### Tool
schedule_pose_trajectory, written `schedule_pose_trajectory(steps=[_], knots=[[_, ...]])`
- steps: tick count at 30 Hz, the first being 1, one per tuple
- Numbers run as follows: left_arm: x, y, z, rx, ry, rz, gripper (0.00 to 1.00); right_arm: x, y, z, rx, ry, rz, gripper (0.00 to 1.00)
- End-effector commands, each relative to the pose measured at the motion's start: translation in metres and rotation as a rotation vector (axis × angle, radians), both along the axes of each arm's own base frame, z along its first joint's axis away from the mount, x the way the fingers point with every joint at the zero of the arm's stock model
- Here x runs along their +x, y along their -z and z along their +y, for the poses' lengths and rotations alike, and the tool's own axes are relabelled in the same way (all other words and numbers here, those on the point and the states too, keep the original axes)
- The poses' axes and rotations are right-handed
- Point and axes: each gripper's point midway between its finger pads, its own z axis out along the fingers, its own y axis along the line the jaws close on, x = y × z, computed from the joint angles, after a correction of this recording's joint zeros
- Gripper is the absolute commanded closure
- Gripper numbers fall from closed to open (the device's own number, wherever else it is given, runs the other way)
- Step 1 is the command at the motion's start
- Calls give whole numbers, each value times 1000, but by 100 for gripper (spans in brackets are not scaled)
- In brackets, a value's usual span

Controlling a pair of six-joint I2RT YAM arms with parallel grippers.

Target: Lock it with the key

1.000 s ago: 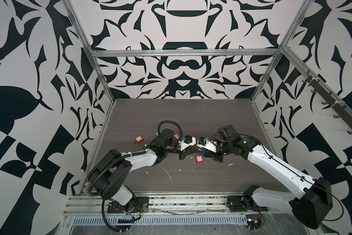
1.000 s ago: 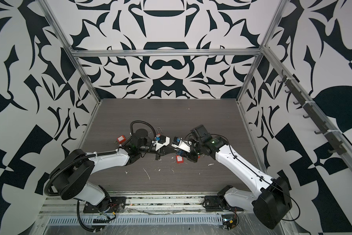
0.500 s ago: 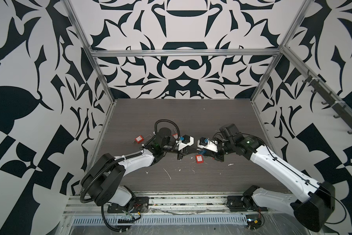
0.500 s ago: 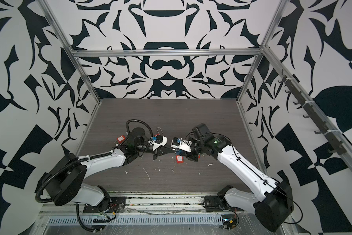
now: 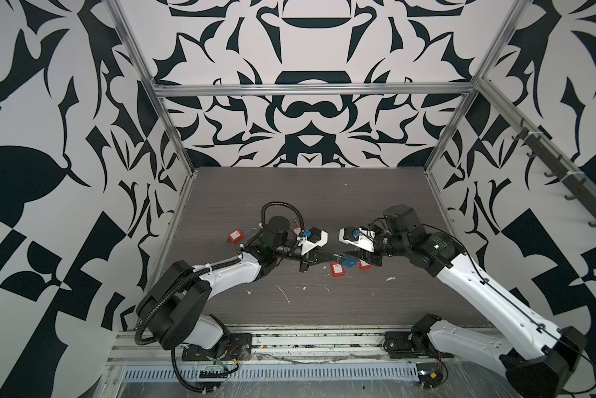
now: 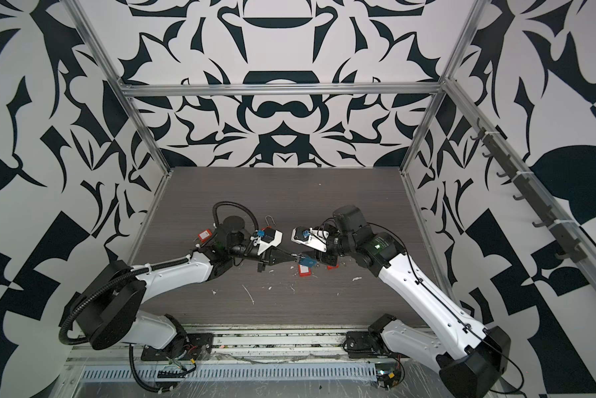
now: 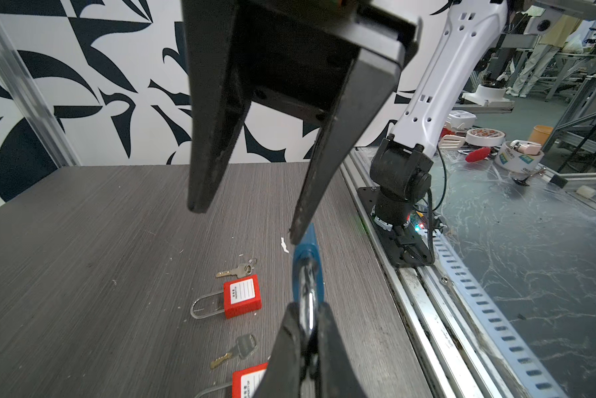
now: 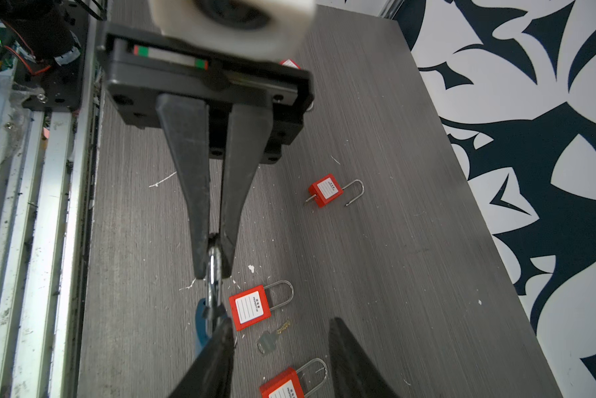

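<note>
**Blue padlock held by its shackle, right jaws free**

Nearest the lens in the left wrist view, the left gripper (image 7: 305,344) is clenched on the steel shackle (image 7: 307,310) of the blue padlock (image 7: 308,268). The lock is held off the table (image 7: 83,241), edge-on to us. Just past it the right gripper (image 7: 246,217) stands released — jaws well apart, nothing between them, one fingertip (image 7: 307,220) touching the end of the blue body. We cannot tell whether the shackle is seated, nor whether a key already sits in this lock.

Beyond, flat on the table, lie a loose key (image 7: 238,349), then a red padlock (image 7: 242,295) with its shackle closed, then a second key (image 7: 236,271). Farthest off, in a top view, a far red padlock (image 5: 235,236) lies well apart behind the left arm.

We judge the step in hand to be presenting the lock for the key: the lock is gripped, but no key is in hand yet. The next move calls for the right gripper to close again on the held blue lock. It must do so while the left grip keeps the body from swinging.
</note>
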Motion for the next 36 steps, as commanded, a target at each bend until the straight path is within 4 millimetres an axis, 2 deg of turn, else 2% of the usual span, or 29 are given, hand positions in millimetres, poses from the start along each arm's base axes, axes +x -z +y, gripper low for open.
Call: schedule_pose_trajectory(steps=[1,12,16,20,25,36], knots=[[0,-25,1,-77,13,-47,100,-7,-17,-1,48,8,24,51],[2,-33,4,-94,-5,-56,100,-28,-14,-11,123,21,132,47],[1,-36,4,-105,0,-59,100,-29,-4,-10,117,9,168,47],[0,-39,4,-118,14,-61,100,-26,16,-5,80,-15,220,48],[0,-42,4,-134,12,-66,100,-25,20,3,93,-53,255,53],[1,-40,3,-130,18,-60,100,-25,21,5,113,-76,238,73]])
